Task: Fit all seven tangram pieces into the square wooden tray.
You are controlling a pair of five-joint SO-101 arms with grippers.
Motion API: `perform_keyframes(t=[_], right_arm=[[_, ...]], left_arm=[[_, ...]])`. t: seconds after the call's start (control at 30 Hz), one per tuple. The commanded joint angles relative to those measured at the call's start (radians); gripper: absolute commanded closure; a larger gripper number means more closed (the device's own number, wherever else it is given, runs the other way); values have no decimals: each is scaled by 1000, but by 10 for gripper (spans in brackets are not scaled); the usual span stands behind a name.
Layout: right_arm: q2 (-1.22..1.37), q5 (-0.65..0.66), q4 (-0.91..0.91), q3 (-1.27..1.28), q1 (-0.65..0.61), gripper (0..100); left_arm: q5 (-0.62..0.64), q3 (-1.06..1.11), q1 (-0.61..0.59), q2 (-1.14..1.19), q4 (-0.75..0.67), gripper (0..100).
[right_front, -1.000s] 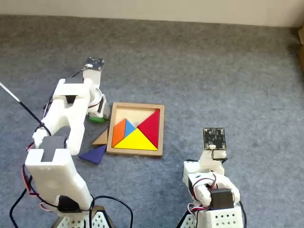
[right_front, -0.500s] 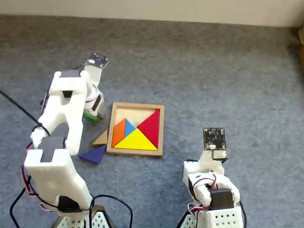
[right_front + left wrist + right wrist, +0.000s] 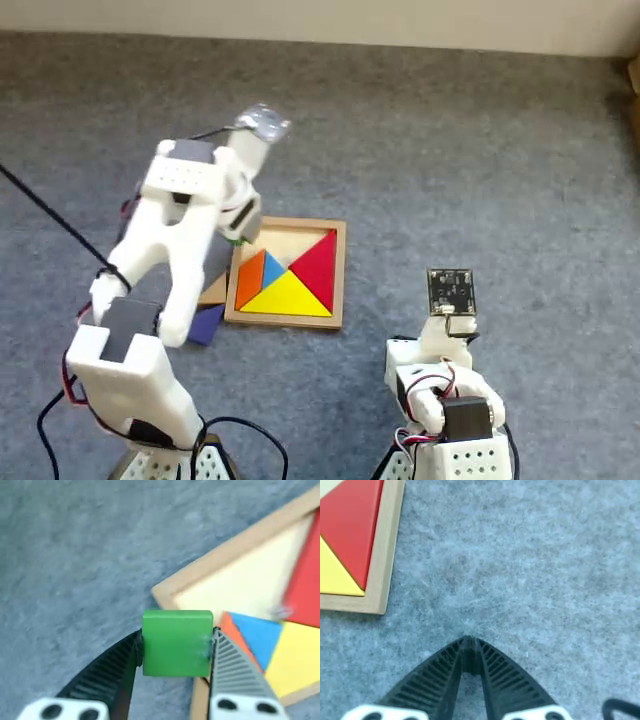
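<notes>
Four pieces [image 3: 285,293] lie in the tray [image 3: 290,222]. The left gripper [image 3: 176,641] pinches the green square [image 3: 176,630] over the tray's corner. The right gripper [image 3: 468,652] is closed on nothing. If the square drops crooked, it may land on the rim or the orange piece [image 3: 250,282] and not fit.

Green sq [image 3: 176,642] hangs above wooden tray [image 3: 285,321] corner; red [image 3: 318,268], yellow [image 3: 285,297], orange [image 3: 250,281], blue pcs [image 3: 272,268] lie inside.

White plastic arms [image 3: 160,250]; dark ribbed jaws; black cables [image 3: 50,216]; small circuit boards [image 3: 452,290] at wrists
</notes>
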Motion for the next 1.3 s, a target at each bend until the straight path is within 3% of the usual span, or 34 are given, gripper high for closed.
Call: perform_keyframes(t=[0.0, 0.4, 0.6, 0.93, 1.27], right_arm=[[-19, 11, 5, 142, 4, 986], [-19, 11, 5, 142, 4, 986], [-19, 11, 5, 142, 4, 986], [-19, 11, 5, 142, 4, 986], [-19, 11, 5, 142, 4, 986]], left_arm=[[-6, -44, 74, -62, -9, 873], [0, -45, 151, -61, -32, 759], [91, -51, 104, -68, -28, 615], [94, -51, -10, -62, -34, 611], [89, 165, -50, -61, -318, 611]])
